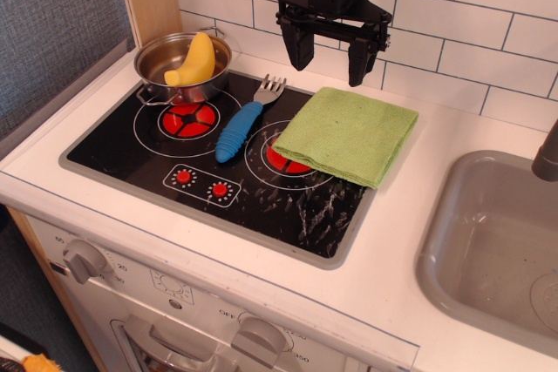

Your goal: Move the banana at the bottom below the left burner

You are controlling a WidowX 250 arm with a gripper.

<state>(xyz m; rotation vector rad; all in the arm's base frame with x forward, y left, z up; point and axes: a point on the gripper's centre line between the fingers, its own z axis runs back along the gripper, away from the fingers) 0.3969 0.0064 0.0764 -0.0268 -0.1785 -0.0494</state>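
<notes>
Counter point(410, 302) is carrying the toy cooktop point(288, 215); sink basin point(488, 250) is sitting empty at the edge. Green cloth point(347, 134) is covering most of the other ring. Left burner point(185, 117) is lying partly under the steel pot point(179, 65), leaving black glass below it free. The pot is holding only the banana point(195, 60), leaning on its rim. Blue-handled fork point(244, 121) is lying between the rings. My end effector point(331, 54) is hanging above the cooktop's back edge, fingers spread, gripping nothing.

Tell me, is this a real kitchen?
Probably a toy play kitchen: a black glass cooktop with printed burner rings, a grey sink, and a yellow plastic banana in a small metal pot.
</notes>
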